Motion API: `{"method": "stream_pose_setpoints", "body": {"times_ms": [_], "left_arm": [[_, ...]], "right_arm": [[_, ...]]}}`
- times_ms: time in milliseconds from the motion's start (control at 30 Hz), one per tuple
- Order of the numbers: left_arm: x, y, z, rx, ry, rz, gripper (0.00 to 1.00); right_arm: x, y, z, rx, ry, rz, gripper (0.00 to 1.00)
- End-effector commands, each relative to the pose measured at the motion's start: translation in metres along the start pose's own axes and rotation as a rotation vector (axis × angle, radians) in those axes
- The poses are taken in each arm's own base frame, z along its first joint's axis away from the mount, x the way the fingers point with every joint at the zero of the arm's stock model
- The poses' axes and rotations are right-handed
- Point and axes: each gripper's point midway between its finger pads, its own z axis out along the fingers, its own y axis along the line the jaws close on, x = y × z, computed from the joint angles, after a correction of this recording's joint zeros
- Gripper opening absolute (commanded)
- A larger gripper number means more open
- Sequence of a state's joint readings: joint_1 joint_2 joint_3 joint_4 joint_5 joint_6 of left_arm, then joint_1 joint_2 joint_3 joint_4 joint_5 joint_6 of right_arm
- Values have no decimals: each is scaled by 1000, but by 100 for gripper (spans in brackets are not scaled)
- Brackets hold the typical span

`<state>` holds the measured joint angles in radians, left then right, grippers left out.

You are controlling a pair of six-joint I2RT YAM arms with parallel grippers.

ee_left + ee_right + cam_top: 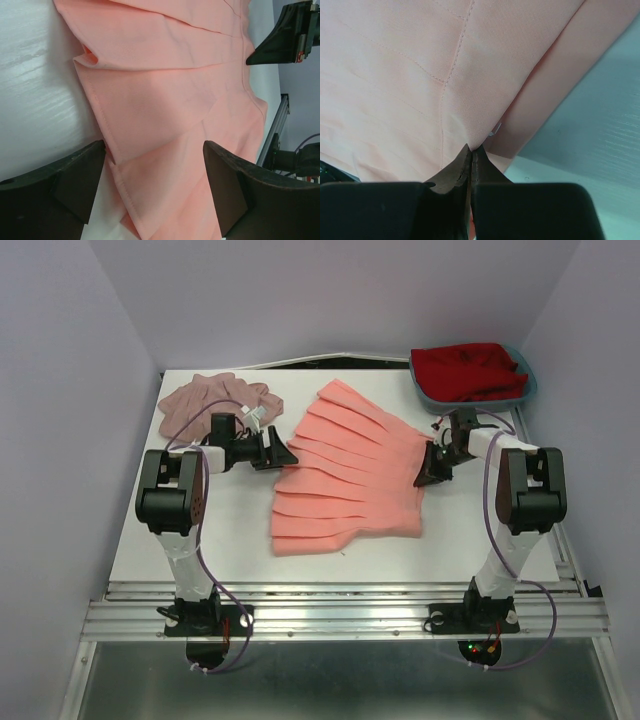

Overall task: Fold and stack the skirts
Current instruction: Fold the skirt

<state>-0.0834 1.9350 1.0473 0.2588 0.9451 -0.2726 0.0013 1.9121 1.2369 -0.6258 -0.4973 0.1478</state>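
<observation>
The coral skirt lies fanned flat at the centre of the table. The left gripper hangs at its left hem, jaws spread. The right gripper has its jaws pressed together, pinching the skirt's right edge. The mauve skirt lies bunched at the table's back left corner.

Robotics lab test cell, white tabletop boxed in by plain pale walls, left arm and right arm bolted to an aluminium rail at the near edge, purple cabling
</observation>
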Motion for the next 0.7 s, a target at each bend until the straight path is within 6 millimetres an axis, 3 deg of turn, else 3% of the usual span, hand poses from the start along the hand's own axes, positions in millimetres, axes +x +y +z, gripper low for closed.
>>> {"method": "stream_pose_setpoints", "body": {"times_ms": [0, 167, 300, 400, 500, 533, 667], "left_arm": [[-18, -29, 1, 110, -9, 86, 87], [-1, -64, 14, 206, 50, 154, 86], [1, -69, 18, 214, 51, 158, 86], [5, -57, 26, 191, 63, 115, 85], [12, -32, 37, 132, 74, 47, 85], [16, -14, 41, 84, 76, 12, 85], [20, 25, 40, -55, 67, -50, 89]], "right_arm": [[-15, 4, -5, -5, -35, -40, 1], [-16, 6, -6, -14, -39, -37, 1], [-17, 7, -6, -15, -39, -37, 1], [-17, 7, -7, -18, -39, -40, 1], [-17, 11, -9, -29, -41, -44, 1], [-18, 13, -11, -35, -45, -47, 1], [-21, 19, -21, -38, -64, -56, 1]]}}
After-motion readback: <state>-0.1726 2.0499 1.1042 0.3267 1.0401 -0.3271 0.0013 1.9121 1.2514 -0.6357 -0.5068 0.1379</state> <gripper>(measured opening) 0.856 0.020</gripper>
